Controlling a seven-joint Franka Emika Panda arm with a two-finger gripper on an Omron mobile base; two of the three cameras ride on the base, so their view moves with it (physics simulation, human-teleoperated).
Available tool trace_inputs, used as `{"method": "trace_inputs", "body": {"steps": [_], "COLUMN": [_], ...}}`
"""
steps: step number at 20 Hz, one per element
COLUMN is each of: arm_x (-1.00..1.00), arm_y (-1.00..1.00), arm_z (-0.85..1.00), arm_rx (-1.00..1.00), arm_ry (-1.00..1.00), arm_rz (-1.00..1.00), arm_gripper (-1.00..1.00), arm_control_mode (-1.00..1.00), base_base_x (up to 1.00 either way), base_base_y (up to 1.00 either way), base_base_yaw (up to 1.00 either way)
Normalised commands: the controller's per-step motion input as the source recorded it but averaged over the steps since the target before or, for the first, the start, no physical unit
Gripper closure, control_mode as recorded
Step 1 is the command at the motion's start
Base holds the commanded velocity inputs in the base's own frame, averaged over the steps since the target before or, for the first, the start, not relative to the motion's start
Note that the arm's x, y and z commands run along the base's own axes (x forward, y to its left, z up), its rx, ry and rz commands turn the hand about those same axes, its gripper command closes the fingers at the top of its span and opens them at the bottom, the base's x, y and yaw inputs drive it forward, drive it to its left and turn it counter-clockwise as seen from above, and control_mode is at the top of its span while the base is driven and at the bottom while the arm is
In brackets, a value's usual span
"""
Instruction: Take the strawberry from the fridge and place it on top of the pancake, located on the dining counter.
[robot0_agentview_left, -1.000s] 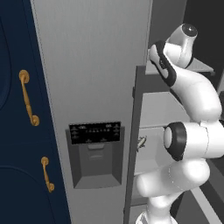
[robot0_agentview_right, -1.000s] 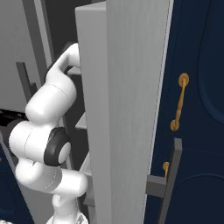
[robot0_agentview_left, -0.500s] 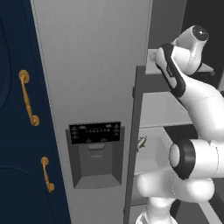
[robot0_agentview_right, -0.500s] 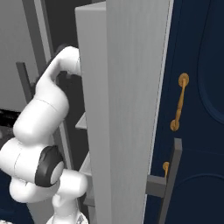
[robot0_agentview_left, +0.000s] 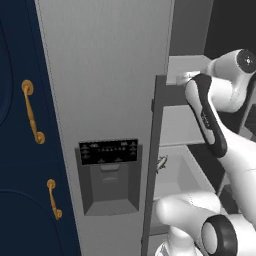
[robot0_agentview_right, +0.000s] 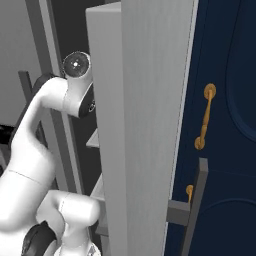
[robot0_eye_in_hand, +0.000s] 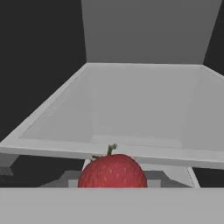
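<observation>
The strawberry (robot0_eye_in_hand: 112, 170), red with a small green stalk, sits very close at the bottom middle of the hand view. It hangs in front of the lip of a pale fridge shelf (robot0_eye_in_hand: 131, 109) with nothing under it. My fingers show on either side of it, and the gripper seems shut on the fruit. In the left base view my gripper (robot0_agentview_left: 183, 78) reaches into the open side of the grey fridge (robot0_agentview_left: 107, 100) at upper-shelf height, past the door's edge. In the right base view the fridge door (robot0_agentview_right: 145, 125) hides my hand. The pancake and dining counter are out of view.
Navy cabinets with gold handles (robot0_agentview_left: 32, 112) (robot0_agentview_right: 205, 117) flank the fridge on both sides. The dark dispenser panel (robot0_agentview_left: 108, 152) faces me on the shut door. A small pale item (robot0_agentview_left: 161, 163) lies in a lower fridge compartment. Shelf edges and the open door frame crowd my arm.
My arm's upper links have swung downward and my elbow has come down, while my hand stays at the upper shelf inside the fridge. The fridge and cabinets have not moved.
</observation>
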Motion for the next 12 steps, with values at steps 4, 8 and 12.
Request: {"method": "trace_inputs", "body": {"steps": [4,8,12], "arm_x": [-1.0,-1.0,-1.0], "arm_y": [0.14,0.04,0.0], "arm_z": [0.0,0.0,0.0], "arm_rx": [0.0,0.0,0.0], "arm_ry": [0.0,0.0,0.0], "arm_rz": [0.0,0.0,0.0], "arm_gripper": [1.0,1.0,1.0], "arm_control_mode": [-1.0,-1.0,-1.0], "base_base_x": [0.0,0.0,0.0], "base_base_y": [0.0,0.0,0.0], "base_base_yaw": [0.0,0.0,0.0]}}
